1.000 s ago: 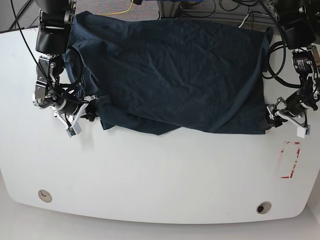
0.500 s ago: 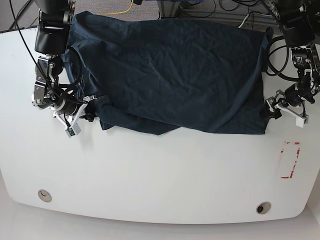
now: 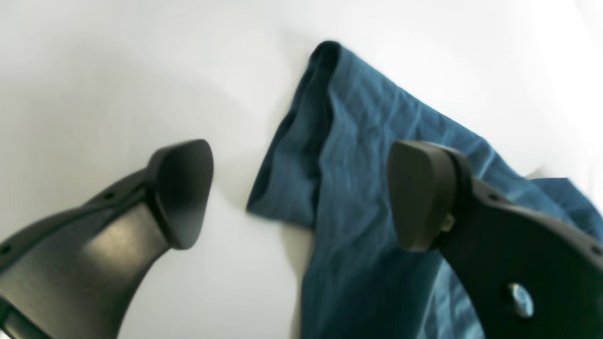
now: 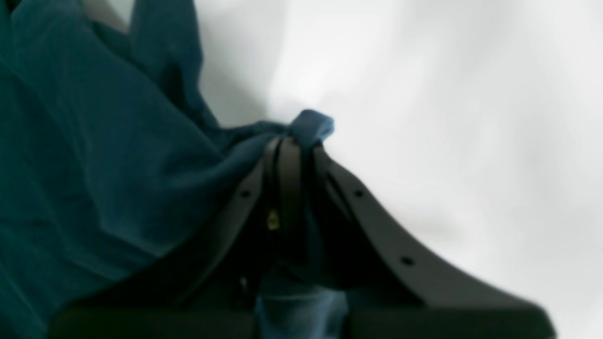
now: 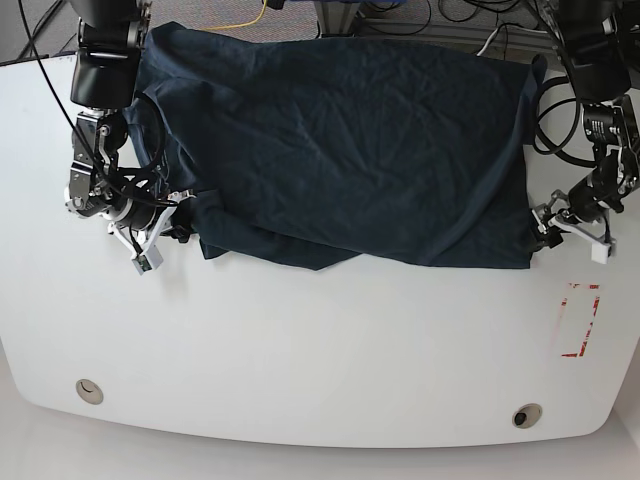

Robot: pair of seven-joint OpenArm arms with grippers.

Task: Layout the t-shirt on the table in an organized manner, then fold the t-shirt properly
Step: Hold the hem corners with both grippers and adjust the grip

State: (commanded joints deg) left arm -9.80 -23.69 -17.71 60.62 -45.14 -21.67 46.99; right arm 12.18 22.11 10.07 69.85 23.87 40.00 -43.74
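Note:
The dark navy t-shirt (image 5: pixel 340 150) lies spread and wrinkled across the far half of the white table (image 5: pixel 320 350). Its near-left edge is bunched. My right gripper (image 5: pixel 187 220), on the left of the base view, is shut on that bunched edge. In the right wrist view a small fold of the t-shirt (image 4: pixel 94 165) pokes out past the closed tips of the right gripper (image 4: pixel 294 141). My left gripper (image 5: pixel 541 226) is at the shirt's near-right corner. In the left wrist view the left gripper (image 3: pixel 299 193) is open, with the t-shirt (image 3: pixel 367 141) corner lying between its fingers.
A red tape rectangle (image 5: pixel 580 320) marks the table at the near right. Two round grommet holes (image 5: pixel 89 391) (image 5: pixel 526 415) sit near the curved front edge. Cables (image 5: pixel 250 15) run behind the table's far edge.
The left arm's wrist has shifted slightly at the shirt's near-right corner. The right arm and the shirt have barely moved.

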